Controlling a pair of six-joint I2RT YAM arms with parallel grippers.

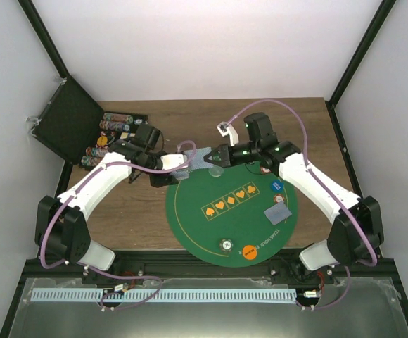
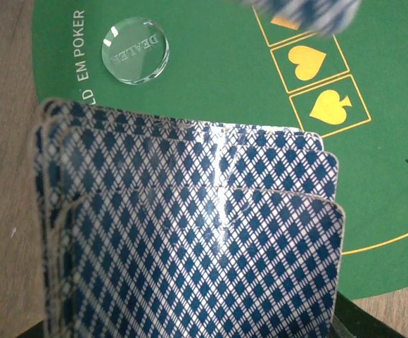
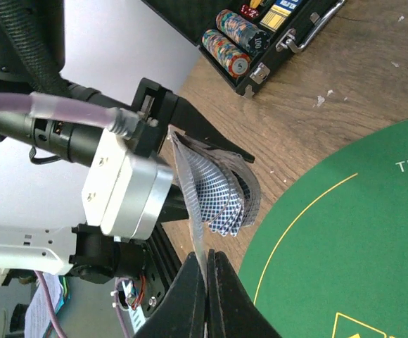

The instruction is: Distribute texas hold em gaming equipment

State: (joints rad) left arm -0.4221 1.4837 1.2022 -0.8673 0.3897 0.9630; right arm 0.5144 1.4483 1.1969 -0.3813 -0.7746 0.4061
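Note:
My left gripper (image 1: 170, 174) holds a fan of blue-diamond-backed playing cards (image 2: 190, 232) at the left rim of the round green poker mat (image 1: 190, 218). In the left wrist view the fan hides that gripper's fingers. My right gripper (image 3: 209, 257) is shut on the edge of the outermost card (image 3: 195, 211) of that fan, and the card is already clear of the others. On the mat lie a clear dealer token (image 2: 135, 51), a blue token (image 1: 276, 186), an orange token (image 1: 249, 251), a pale token (image 1: 226, 244) and a face-down card (image 1: 277, 211).
An open black case (image 1: 70, 127) with rows of chips (image 3: 239, 35) stands at the back left on the wooden table (image 1: 134, 211). Five yellow suit boxes (image 1: 228, 199) are printed across the middle of the mat. The black frame rail runs along the near edge.

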